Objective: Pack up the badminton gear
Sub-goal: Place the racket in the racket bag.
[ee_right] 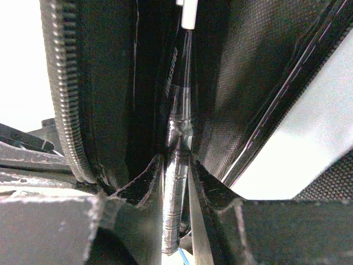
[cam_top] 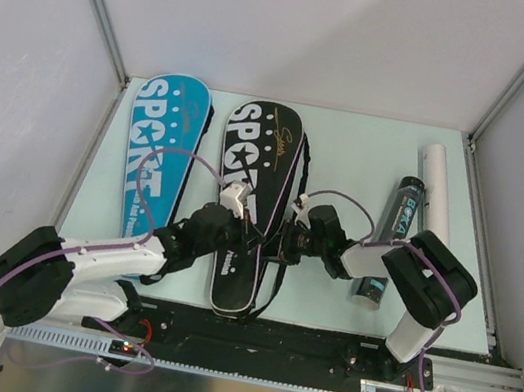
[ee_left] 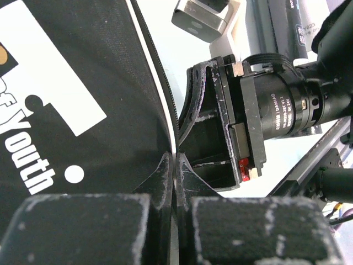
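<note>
The black SPORT bag [cam_top: 254,154] lies in the middle of the table, with the blue SPORT bag [cam_top: 161,138] to its left. My left gripper [cam_top: 244,229] is shut on the black bag's right edge, and the left wrist view shows its jaws [ee_left: 175,160] pressed together on the white piping. My right gripper [cam_top: 287,239] faces it from the right. Its jaws [ee_right: 176,160] are closed on a racket's handle, wrapped in shiny clear plastic, at the bag's opening. A thin dark shaft [ee_right: 176,72] runs up inside the bag.
A black shuttle tube [cam_top: 396,230] and a white tube [cam_top: 438,187] lie on the right side of the table, beside my right arm. Zip teeth [ee_right: 66,99] line the left of the bag's opening. Metal frame posts stand at the back corners.
</note>
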Controlling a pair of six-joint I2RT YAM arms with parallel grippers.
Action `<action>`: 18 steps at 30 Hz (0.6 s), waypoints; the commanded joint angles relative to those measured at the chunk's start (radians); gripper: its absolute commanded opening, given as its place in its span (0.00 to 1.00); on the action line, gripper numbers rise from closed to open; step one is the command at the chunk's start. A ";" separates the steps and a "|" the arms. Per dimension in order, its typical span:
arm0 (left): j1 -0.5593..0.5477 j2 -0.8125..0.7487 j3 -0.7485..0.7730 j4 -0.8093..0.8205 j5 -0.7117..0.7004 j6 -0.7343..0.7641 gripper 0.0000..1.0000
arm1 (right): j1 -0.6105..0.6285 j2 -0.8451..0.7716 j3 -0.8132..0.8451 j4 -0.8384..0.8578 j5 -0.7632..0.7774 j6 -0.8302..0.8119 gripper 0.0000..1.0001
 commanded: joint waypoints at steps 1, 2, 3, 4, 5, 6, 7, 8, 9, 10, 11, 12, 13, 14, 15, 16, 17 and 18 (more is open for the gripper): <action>0.000 -0.048 -0.013 0.085 -0.004 -0.078 0.00 | 0.028 0.049 -0.002 0.279 0.100 0.128 0.18; 0.000 -0.056 -0.018 0.088 -0.004 -0.089 0.00 | 0.032 0.059 -0.004 0.303 0.123 0.135 0.18; 0.000 -0.063 -0.023 0.093 -0.005 -0.098 0.00 | 0.034 0.068 -0.006 0.319 0.139 0.141 0.18; 0.000 -0.070 -0.028 0.095 -0.007 -0.106 0.00 | 0.036 0.076 -0.009 0.342 0.157 0.146 0.18; 0.000 -0.075 -0.033 0.099 -0.010 -0.113 0.00 | 0.037 0.081 -0.012 0.362 0.173 0.154 0.18; -0.001 -0.080 -0.040 0.101 -0.015 -0.120 0.00 | 0.038 0.085 -0.013 0.376 0.191 0.159 0.18; -0.001 -0.082 -0.045 0.105 -0.020 -0.126 0.00 | 0.041 0.088 -0.014 0.388 0.207 0.165 0.18; -0.001 -0.082 -0.052 0.107 -0.027 -0.130 0.00 | 0.043 0.091 -0.014 0.397 0.227 0.167 0.18; -0.001 -0.082 -0.057 0.110 -0.031 -0.133 0.00 | 0.048 0.092 -0.015 0.404 0.245 0.170 0.18; -0.002 -0.078 -0.062 0.114 -0.038 -0.138 0.00 | 0.052 0.095 -0.015 0.409 0.271 0.170 0.18; -0.002 -0.074 -0.066 0.118 -0.043 -0.141 0.00 | 0.060 0.097 -0.014 0.414 0.289 0.169 0.18; -0.001 -0.068 -0.069 0.122 -0.047 -0.144 0.00 | 0.068 0.103 -0.014 0.419 0.307 0.168 0.18; -0.002 -0.062 -0.071 0.126 -0.051 -0.146 0.00 | 0.074 0.108 -0.015 0.423 0.319 0.168 0.18; -0.002 -0.056 -0.073 0.129 -0.056 -0.149 0.00 | 0.078 0.116 -0.015 0.425 0.326 0.168 0.19; -0.001 -0.048 -0.074 0.131 -0.058 -0.150 0.00 | 0.083 0.123 -0.015 0.424 0.331 0.169 0.20; -0.002 -0.044 -0.075 0.133 -0.060 -0.151 0.00 | 0.088 0.129 -0.015 0.422 0.336 0.169 0.21; -0.002 -0.040 -0.076 0.135 -0.062 -0.151 0.00 | 0.091 0.131 -0.015 0.412 0.340 0.169 0.24; -0.001 -0.037 -0.076 0.136 -0.067 -0.153 0.00 | 0.096 0.132 -0.015 0.403 0.345 0.169 0.26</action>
